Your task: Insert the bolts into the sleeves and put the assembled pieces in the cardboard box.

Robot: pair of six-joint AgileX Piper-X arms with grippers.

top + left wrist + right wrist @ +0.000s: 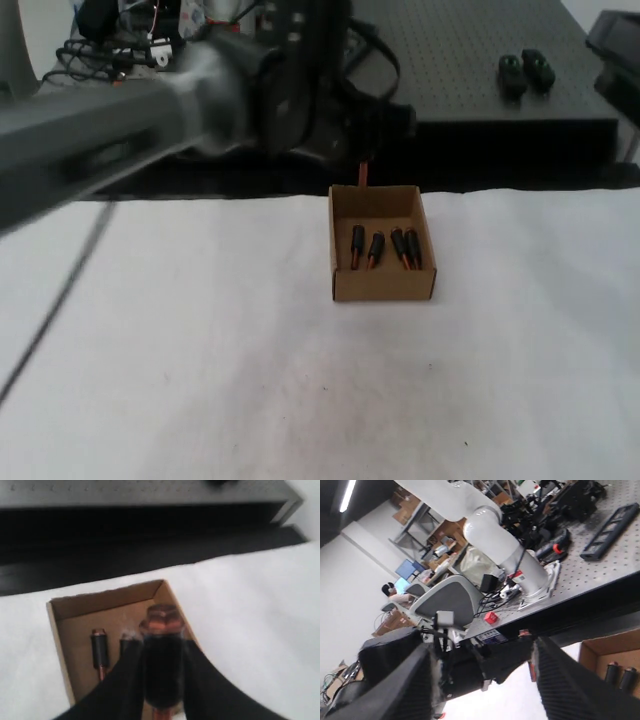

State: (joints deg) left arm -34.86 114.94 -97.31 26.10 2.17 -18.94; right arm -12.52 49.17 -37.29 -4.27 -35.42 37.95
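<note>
Tabletop [200, 380]: white covering | cardboard box [383, 284]: centre, four assembled pieces [357, 247] inside | right gripper [482, 680]: fingers spread wide, nothing held | left gripper [162, 650]: fingers [125, 675] clamped on held piece [161, 672] above the box | handling – judged rigid, dense, smooth-sleeved; grip mid-sleeve, below the hex bolt head [161, 620].

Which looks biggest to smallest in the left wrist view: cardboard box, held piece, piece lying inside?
1. cardboard box
2. held piece, nearer the camera, so its rank over the next is unsure
3. lying piece
</note>
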